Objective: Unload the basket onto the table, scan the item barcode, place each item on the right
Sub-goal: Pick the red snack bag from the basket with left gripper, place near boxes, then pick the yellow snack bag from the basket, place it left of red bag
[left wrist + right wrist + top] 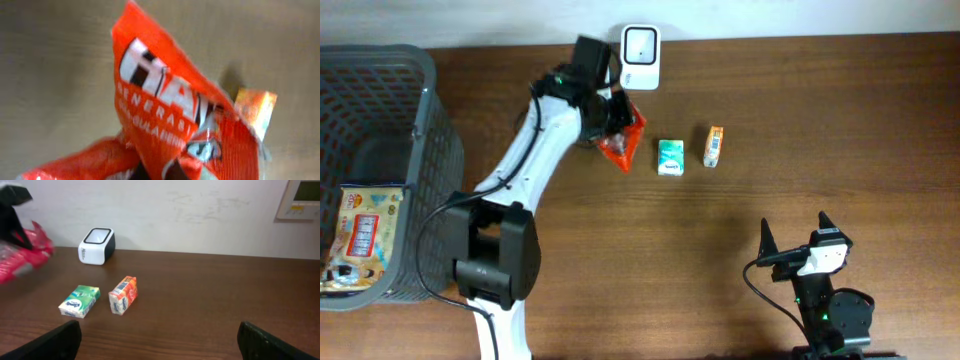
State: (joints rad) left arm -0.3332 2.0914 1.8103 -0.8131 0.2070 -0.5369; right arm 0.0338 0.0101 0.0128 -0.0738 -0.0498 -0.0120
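Observation:
A crumpled red snack packet [621, 140] hangs above the table at the back, just below the white barcode scanner [640, 43]. My left gripper [610, 112] is shut on the packet. In the left wrist view the red packet [165, 120] covers the middle and bottom of the frame and hides the fingers. The right wrist view shows the packet [22, 255] at the far left and the scanner [96, 246] by the wall. My right gripper [798, 236] rests near the front edge, open and empty, far from the packet.
A green tissue pack [670, 157] and a small orange box [714, 146] lie right of the packet. A grey basket [415, 180] at the left edge holds a flat printed pack [362, 235].

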